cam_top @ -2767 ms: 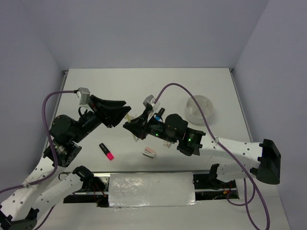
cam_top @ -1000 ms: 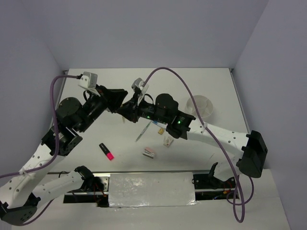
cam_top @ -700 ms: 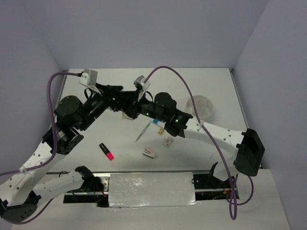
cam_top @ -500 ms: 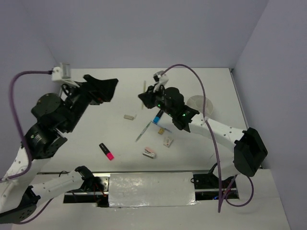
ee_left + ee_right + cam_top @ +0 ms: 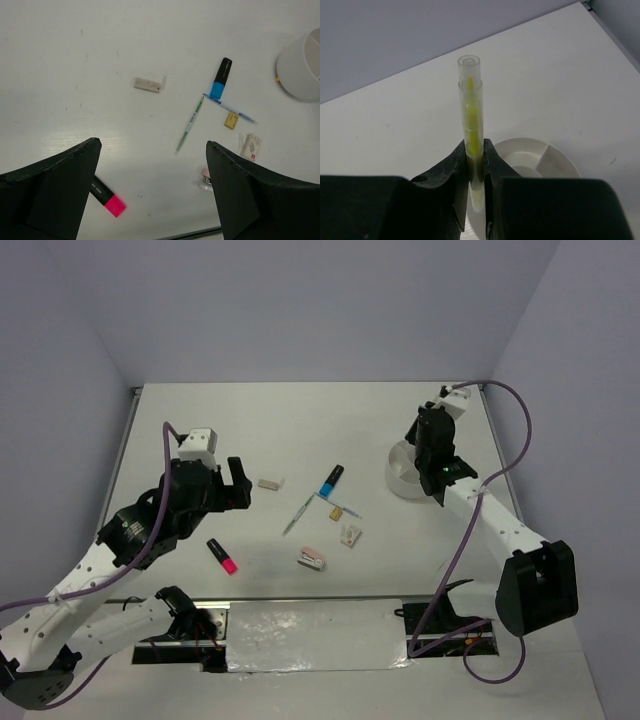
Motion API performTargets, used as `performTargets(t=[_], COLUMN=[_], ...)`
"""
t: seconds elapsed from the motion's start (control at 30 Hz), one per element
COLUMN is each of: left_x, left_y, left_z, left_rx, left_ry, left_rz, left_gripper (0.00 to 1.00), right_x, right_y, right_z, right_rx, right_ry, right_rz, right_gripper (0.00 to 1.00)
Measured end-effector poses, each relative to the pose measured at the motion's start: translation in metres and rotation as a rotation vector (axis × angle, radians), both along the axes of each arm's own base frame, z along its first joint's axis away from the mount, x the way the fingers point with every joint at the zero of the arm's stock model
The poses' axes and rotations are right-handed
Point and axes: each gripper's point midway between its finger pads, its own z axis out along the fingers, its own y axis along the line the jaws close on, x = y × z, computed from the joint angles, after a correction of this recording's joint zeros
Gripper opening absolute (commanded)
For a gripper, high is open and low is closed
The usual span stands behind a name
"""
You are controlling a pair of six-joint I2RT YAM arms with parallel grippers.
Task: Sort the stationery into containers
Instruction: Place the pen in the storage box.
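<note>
My right gripper (image 5: 475, 150) is clamped on a pale yellow pen (image 5: 470, 95), which stands upright between the fingers with its clear cap on top. Just behind and below it lies the white tub (image 5: 550, 152), and 2 of its dividers show. The pen is close to the rim. I cannot tell whether it hangs right over a compartment, or whether anything lies in the parts of the tub I can see.

My left gripper (image 5: 152, 145) is spread wide and holds nothing, poised above the scattered pieces.

On the table below it I count 8 things to sort:
- a pink-ended highlighter (image 5: 106, 196) nearest me
- a whitish eraser (image 5: 147, 84)
- a greenish pen (image 5: 189, 125)
- a blue-ended marker (image 5: 220, 80)
- a thin blue-tipped pen (image 5: 230, 106) touching the marker's blue end
- a small yellow piece (image 5: 230, 120)
- a white piece (image 5: 251, 145)
- a pinkish piece (image 5: 205, 177)

All of them lie well apart from the tub.

I judge the sorting to be at its beginning. 1 pen is about to go in, nothing is clearly stowed, and the rest waits on the table. The whitish eraser lies nearest my free left gripper.
</note>
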Motion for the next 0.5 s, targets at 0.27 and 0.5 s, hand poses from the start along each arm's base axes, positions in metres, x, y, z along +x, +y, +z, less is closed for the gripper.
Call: performTargets(t=[0.27,0.5], left_x=[-0.007,-0.008], left_y=[0.000,-0.007], left_z=[-0.004,-0.006], left_rx=[-0.004,-0.013], left_ry=[0.014,0.026], left_rz=[-0.026,-0.056], left_gripper=[0.99,0.99], right_x=[-0.010,-0.008], right_y=[-0.018,-0.050], right_z=[-0.026,-0.032], right_rx=[-0.004,-0.021], right_ry=[0.064,0.084], right_rz=[-0.058,-0.140], right_gripper=[0.00,0.06])
